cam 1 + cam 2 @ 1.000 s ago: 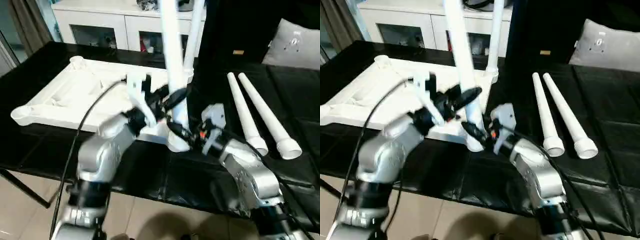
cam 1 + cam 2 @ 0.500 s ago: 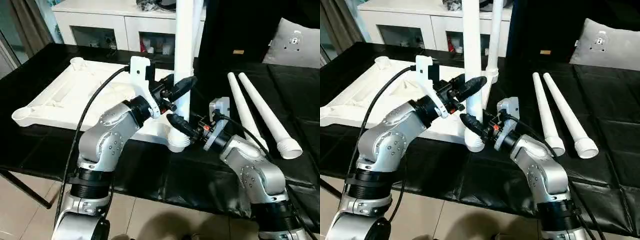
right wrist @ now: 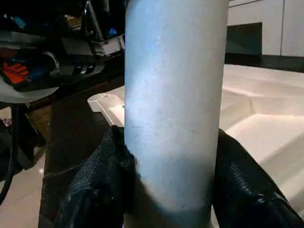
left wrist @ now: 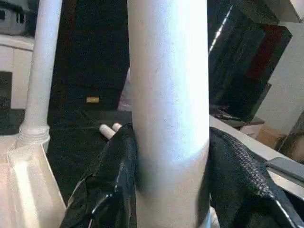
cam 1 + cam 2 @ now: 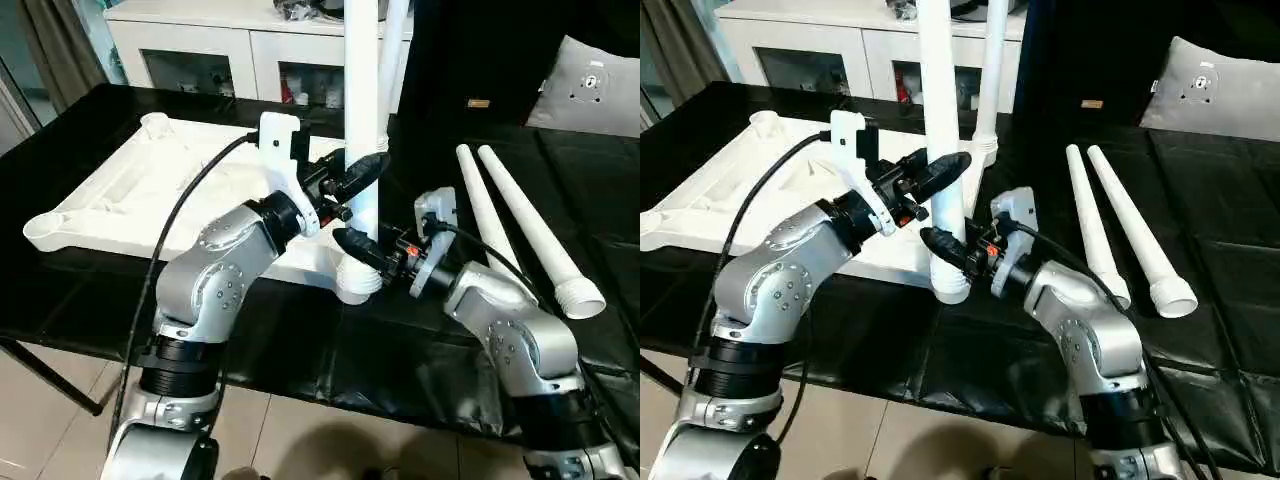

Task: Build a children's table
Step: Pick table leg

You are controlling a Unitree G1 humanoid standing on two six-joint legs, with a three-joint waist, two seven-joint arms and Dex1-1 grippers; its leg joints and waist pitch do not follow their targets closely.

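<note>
- The table top (image 5: pixel 150 190) lay upside down on the black counter (image 5: pixel 300 340), ribbed underside up, toward the counter's left half.
- 1 leg (image 5: pixel 395 40) already stood upright in the top's far right corner socket.
- A 2nd leg (image 5: pixel 360 90) stood upright at the top's near right corner, its wide end (image 5: pixel 352 283) low against that corner.
- The left gripper (image 5: pixel 362 170) clamped this 2nd leg partway up, a black finger (image 4: pixel 107 190) pressed on each side.
- The right gripper (image 5: pixel 358 250) held the same leg lower down, just above its wide end, fingers (image 3: pixel 95 185) touching both sides.
- 2 loose legs (image 5: pixel 520 225) lay side by side near the counter's right edge, well apart from the top.
- A white cabinet (image 5: pixel 230 50) stood behind the counter.
</note>
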